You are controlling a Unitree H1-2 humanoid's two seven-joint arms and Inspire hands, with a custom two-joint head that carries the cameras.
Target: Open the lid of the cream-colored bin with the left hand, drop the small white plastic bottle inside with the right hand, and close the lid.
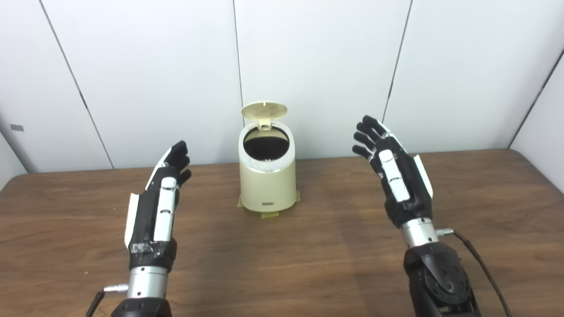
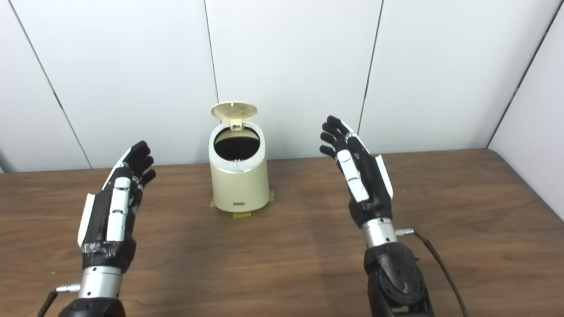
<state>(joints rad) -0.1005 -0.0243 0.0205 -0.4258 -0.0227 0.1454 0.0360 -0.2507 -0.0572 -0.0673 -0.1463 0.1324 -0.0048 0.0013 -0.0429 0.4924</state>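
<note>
So the cream-colored bin [image 1: 267, 176] sits at the middle of the wooden table [image 1: 335, 259], toward the far edge, taped down at its base. Its lid [image 1: 264, 110] is already flipped up, standing nearly upright at the far side of the rim, so the dark opening faces up and slightly toward the robot.

Both hands are empty with fingers stretched out and apart. The left hand [image 1: 159, 200] hovers near-left of the bin, palm turned inward, and the right hand [image 1: 395, 174] is raised to the right of it, also palm-in, a bit farther back.

Weird part: I can't spot the small white plastic bottle anywhere, not on the table or in either hand. Whether it's down inside the bin I can't tell, the inside is just dark.

If so, my guess is closing is what's left. The lid lies forward and to the right of the left fingers [image 1: 179, 155], hinge on the far side, so it'd need pushing down toward the robot.
</note>
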